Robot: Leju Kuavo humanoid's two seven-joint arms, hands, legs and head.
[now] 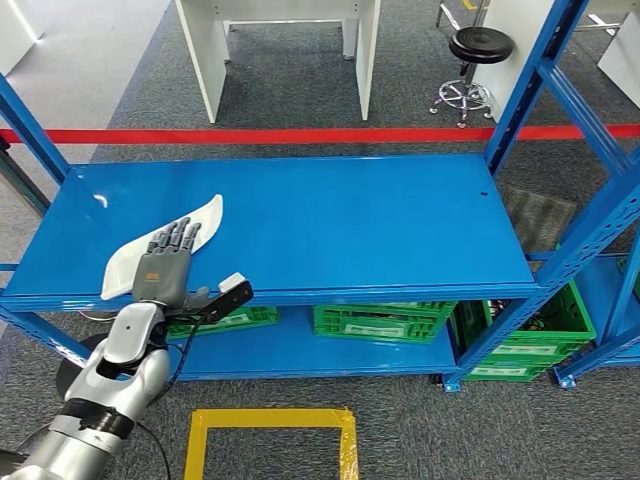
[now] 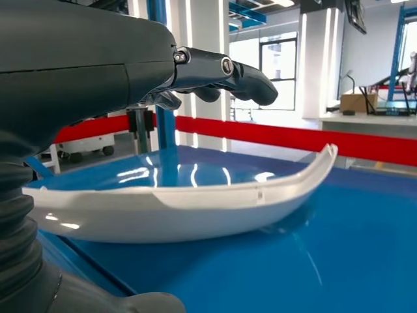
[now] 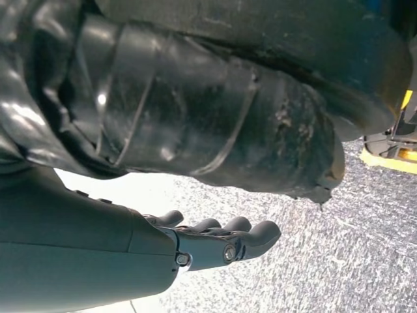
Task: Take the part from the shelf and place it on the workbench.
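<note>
A long curved white plastic part [image 1: 202,216] lies on the blue shelf top [image 1: 340,220] near its front left. My left hand [image 1: 167,262] hovers flat over the part's middle, fingers stretched out and apart, holding nothing. In the left wrist view the dark fingers [image 2: 226,72] sit a little above the white part [image 2: 197,208], with a gap between them. In the right wrist view my right hand [image 3: 216,241] hangs with fingers extended over grey carpet, nothing in it.
Blue uprights [image 1: 528,90] stand at the shelf's right end and back left. Green crates [image 1: 381,322] sit on the lower shelf. A yellow taped square [image 1: 272,440] marks the floor in front. A red barrier tape [image 1: 302,134], white desk and black stool lie beyond.
</note>
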